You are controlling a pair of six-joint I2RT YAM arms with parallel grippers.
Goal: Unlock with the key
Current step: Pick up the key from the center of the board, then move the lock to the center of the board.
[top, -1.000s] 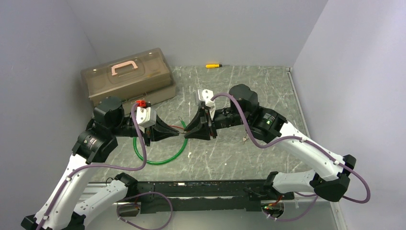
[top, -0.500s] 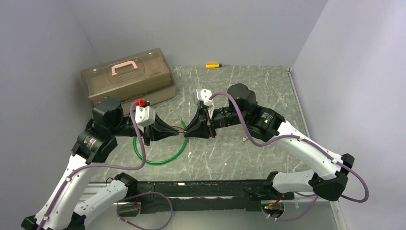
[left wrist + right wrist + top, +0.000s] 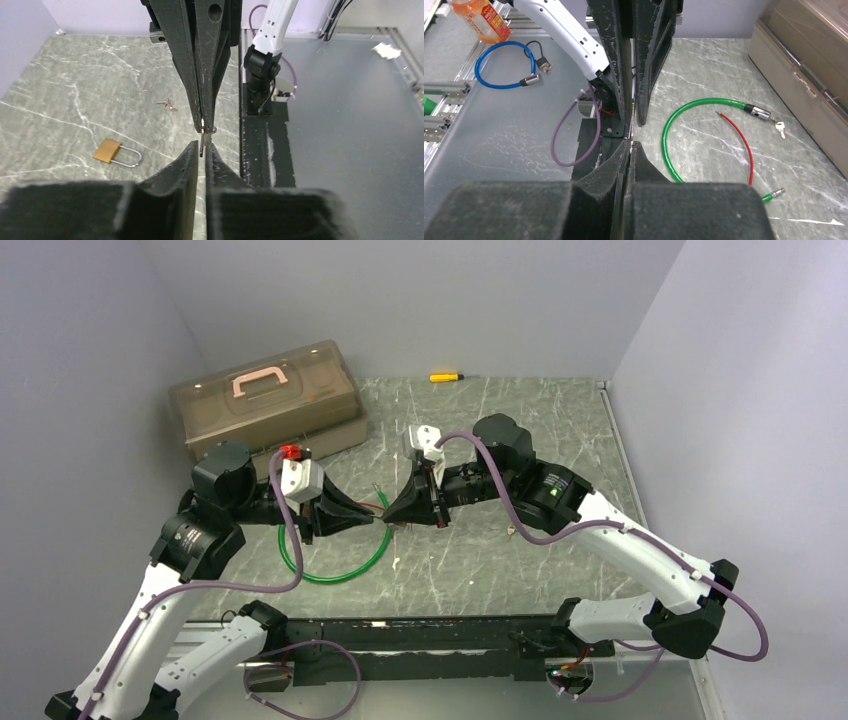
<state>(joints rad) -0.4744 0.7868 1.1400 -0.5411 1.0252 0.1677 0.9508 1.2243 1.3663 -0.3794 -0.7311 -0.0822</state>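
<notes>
Holding a tiny key (image 3: 202, 141) tip to tip, left jaws opening and right jaws closed on it, likely light, stiff, slippery, best pinched by its flat head.

Marbled table (image 3: 520, 430), brown toolbox (image 3: 265, 400), yellow screwdriver (image 3: 446, 377), green cable lock (image 3: 706, 101), brass padlock (image 3: 108, 151), keys (image 3: 166, 104)

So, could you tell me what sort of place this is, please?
Most likely a robotics lab test cell: plain walls box in a marble-patterned table, and practice props lie about, namely a brass padlock, a green cable lock and a brown toolbox.
</notes>
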